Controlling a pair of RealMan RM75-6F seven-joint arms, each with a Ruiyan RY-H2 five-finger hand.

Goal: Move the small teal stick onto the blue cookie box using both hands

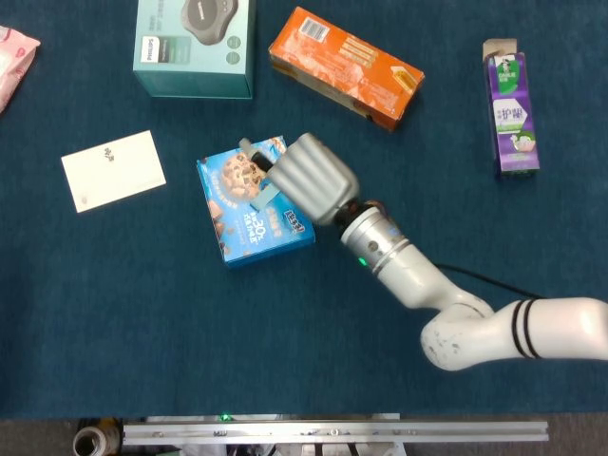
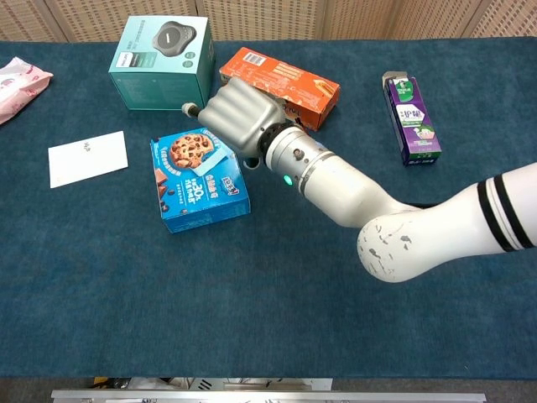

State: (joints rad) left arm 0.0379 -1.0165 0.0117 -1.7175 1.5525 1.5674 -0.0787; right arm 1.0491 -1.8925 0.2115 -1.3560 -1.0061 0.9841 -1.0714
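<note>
The right hand (image 2: 237, 119) hangs just over the far right corner of the blue cookie box (image 2: 198, 179), with its fingers loosely spread and nothing between them, as far as both views show. The small teal stick (image 1: 267, 196) lies on the lid of the box, near the right edge, just beside the fingertips and tilted across the cookie picture. So the placing looks done, in my judgement, and the risk now is in leaving: a finger that passes low could catch the stick and push it off the near edge, because the stick is light and the lid is smooth. The wrist is also near the box, and a push there could turn the box itself. The left hand is in neither view. The surface is a dark blue cloth, which looks soft. A white card (image 2: 88, 158) lies to the left of the box. Farther away stand a teal carton (image 2: 161, 60), an orange box (image 2: 280, 86) and a purple carton (image 2: 413, 117), with a pink packet (image 2: 18, 75) at the far left edge. Behind the table is a wooden slatted wall (image 2: 260, 18).
</note>
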